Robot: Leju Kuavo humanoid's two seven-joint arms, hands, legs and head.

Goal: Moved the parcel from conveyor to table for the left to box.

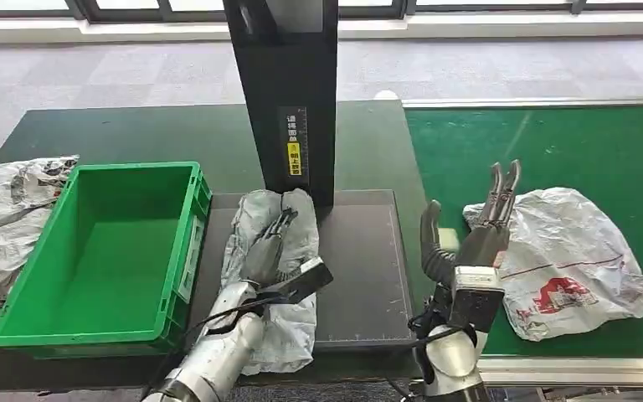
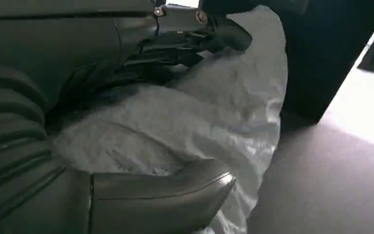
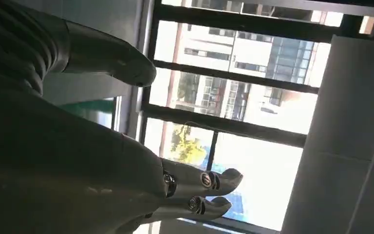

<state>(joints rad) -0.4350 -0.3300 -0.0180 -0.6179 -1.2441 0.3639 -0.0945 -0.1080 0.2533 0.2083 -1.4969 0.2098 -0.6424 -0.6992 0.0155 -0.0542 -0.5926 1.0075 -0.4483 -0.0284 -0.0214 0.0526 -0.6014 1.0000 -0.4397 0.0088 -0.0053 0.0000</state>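
Note:
A grey plastic parcel [image 1: 289, 327] lies lengthways on the black mat [image 1: 360, 268] in the middle of the table. My left hand [image 1: 270, 243] lies on top of it, and the left wrist view shows the grey parcel [image 2: 214, 112] bunched between the fingers [image 2: 209, 39] and the thumb [image 2: 175, 195]. My right hand [image 1: 473, 234] is raised over the near edge of the green conveyor [image 1: 552, 142], fingers [image 1: 502, 188] straight and apart, holding nothing. Just right of it a white parcel [image 1: 569, 251] with red print rests on the belt. In the right wrist view the right hand [image 3: 126, 170] points up at windows.
A green crate [image 1: 188, 243], with nothing inside, stands left of the mat. Crumpled grey bags [image 1: 0, 209] lie at the far left of the table. A black post [image 1: 289, 92] rises just behind the mat and the grey parcel.

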